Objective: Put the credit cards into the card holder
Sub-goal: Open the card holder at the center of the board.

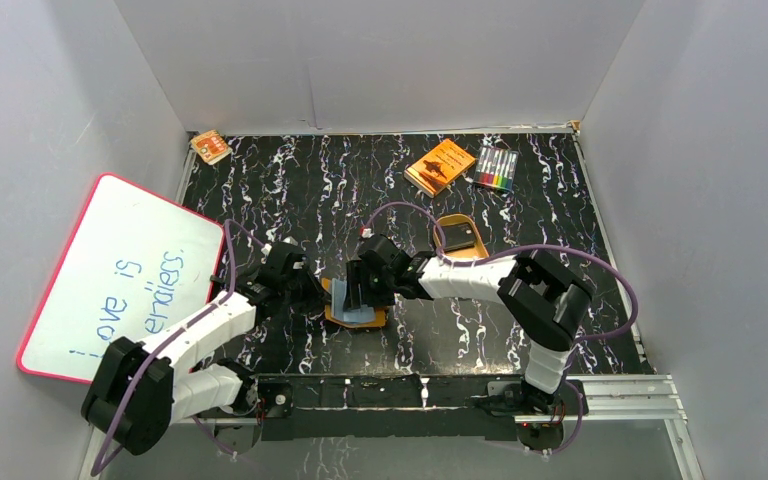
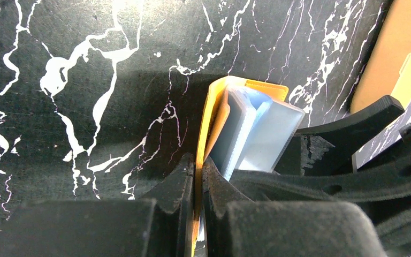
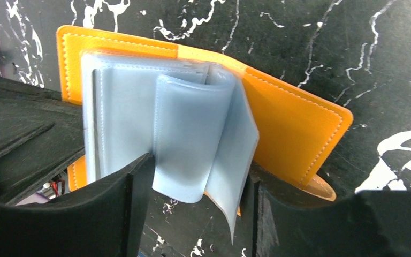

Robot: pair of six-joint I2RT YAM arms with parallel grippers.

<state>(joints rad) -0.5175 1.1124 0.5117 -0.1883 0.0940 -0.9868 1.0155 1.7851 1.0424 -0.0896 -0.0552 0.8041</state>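
The orange card holder [image 1: 338, 313] lies open on the black marbled table between both arms. My left gripper [image 1: 316, 291] is shut on the edge of its orange cover [image 2: 212, 107], with the cover pinched between the jaws [image 2: 198, 172]. My right gripper [image 1: 363, 292] is open over the holder [image 3: 294, 120]. Its fingers straddle the pale blue plastic inner sleeves [image 3: 192, 123], which curl up between them [image 3: 195, 184]. The sleeves also show in the left wrist view [image 2: 262, 134]. I cannot tell a separate credit card from the sleeves; no loose card shows on the table.
A gold oval tray [image 1: 477, 249] with a small black block [image 1: 457, 236] sits just behind my right arm. An orange book [image 1: 440, 165] and a marker pack [image 1: 497, 168] lie at the back right. A whiteboard [image 1: 120, 275] leans at the left. A small orange packet [image 1: 210, 146] is in the back left corner.
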